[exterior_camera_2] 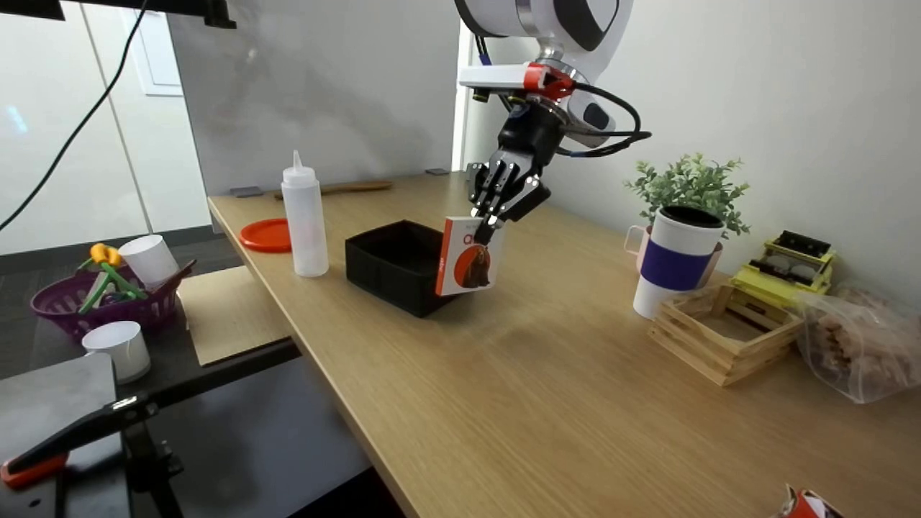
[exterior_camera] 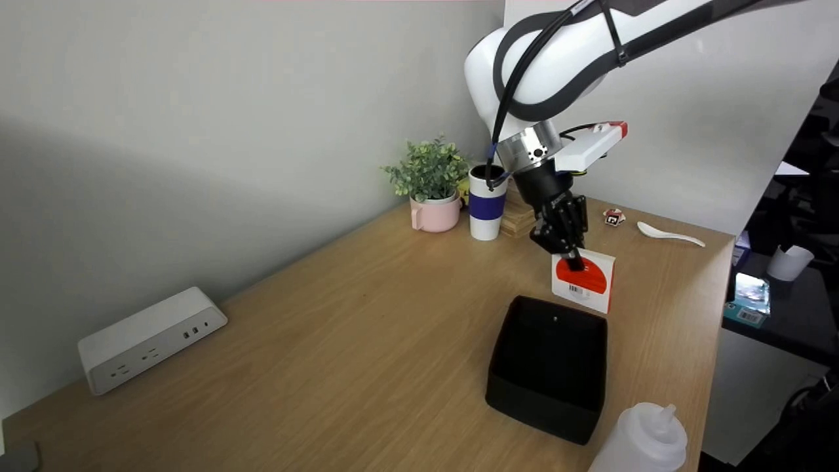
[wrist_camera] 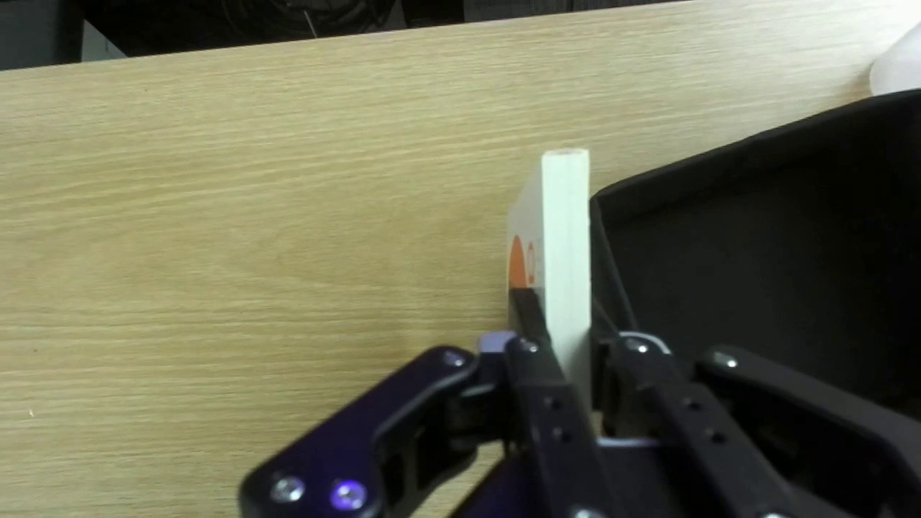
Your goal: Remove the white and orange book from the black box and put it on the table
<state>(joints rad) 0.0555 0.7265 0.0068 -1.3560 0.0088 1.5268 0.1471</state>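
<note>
Toward the free long edge of the wooden desk (exterior_camera: 367, 354), my Robotiq gripper (wrist_camera: 565, 324) pinched the white-and-orange book (exterior_camera_2: 470, 259) near upright, just outside the black box (exterior_camera_2: 381, 277); I judged it thin enough to topple on release.

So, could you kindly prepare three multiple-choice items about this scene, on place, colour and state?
1. Where is the white and orange book relative to the black box?
A) inside B) outside C) underneath

2. What colour is the mug holding the plant?
A) green B) yellow C) pink

3. The gripper is:
A) shut on the book B) wide open C) shut on nothing

1 B: the wrist view shows the box beside it.
2 C: an exterior view shows it pink.
3 A: the wrist view shows it between the fingers.
</note>
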